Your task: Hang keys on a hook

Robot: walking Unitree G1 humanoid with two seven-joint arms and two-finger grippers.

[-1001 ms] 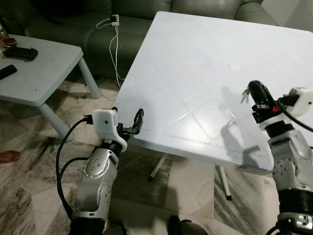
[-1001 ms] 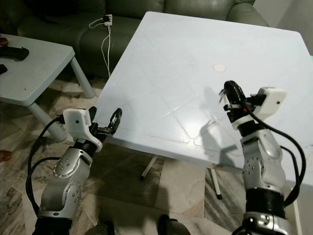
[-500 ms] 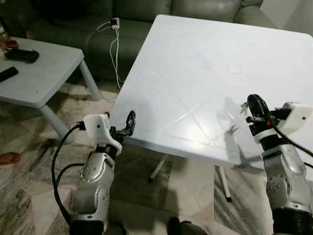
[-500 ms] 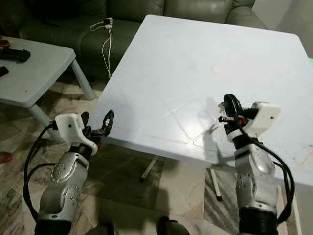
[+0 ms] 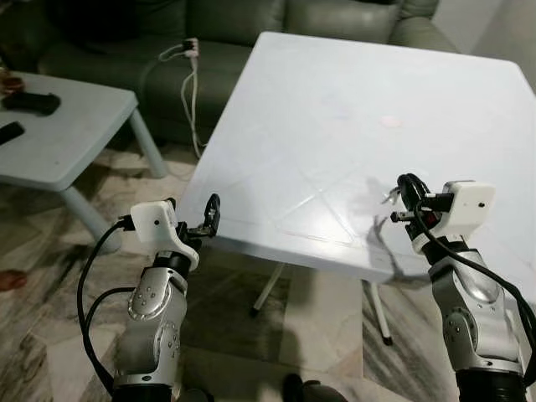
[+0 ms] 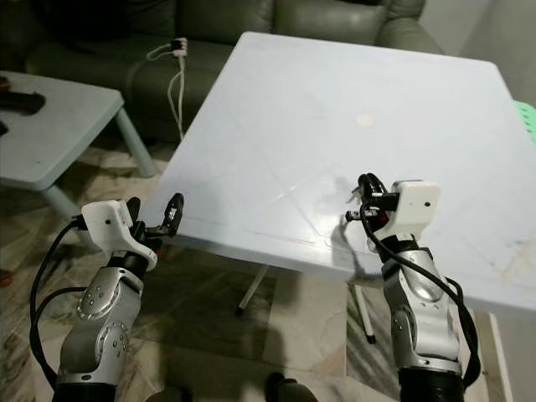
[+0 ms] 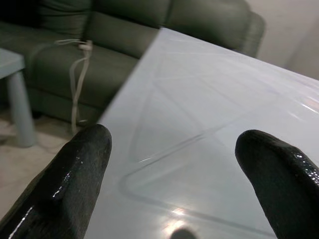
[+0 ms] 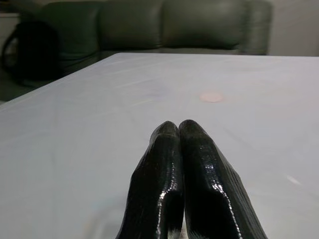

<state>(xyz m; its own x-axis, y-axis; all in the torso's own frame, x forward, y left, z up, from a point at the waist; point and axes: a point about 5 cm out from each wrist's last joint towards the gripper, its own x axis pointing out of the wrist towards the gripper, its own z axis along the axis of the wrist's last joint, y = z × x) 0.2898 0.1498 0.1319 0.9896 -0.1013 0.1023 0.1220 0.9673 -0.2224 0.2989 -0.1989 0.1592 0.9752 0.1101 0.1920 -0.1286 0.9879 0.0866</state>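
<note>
White table (image 5: 335, 109): moulded plastic, smooth, faint sheen; shallow raised lines across the top.
Table legs (image 5: 269, 290): thin white tubes, look like painted metal.
Low side table (image 5: 63, 138): pale plastic, matt.
Sofa (image 5: 251, 21): dark green, leather-like, soft shine on the cushions.
Floor (image 5: 50, 335): marble-patterned stone tile, polished.
Cable (image 5: 194, 100): white, smooth plastic sheath.
Arms (image 5: 155, 310): brushed silver metal, satin finish.
Wrist camera housing (image 6: 412, 205): white matt plastic.
Fingers (image 8: 187, 169): black, glossy, rubber-like; highlights along the edges.
Keys (image 5: 392, 198): small, pale metallic glint; detail too small to tell.
</note>
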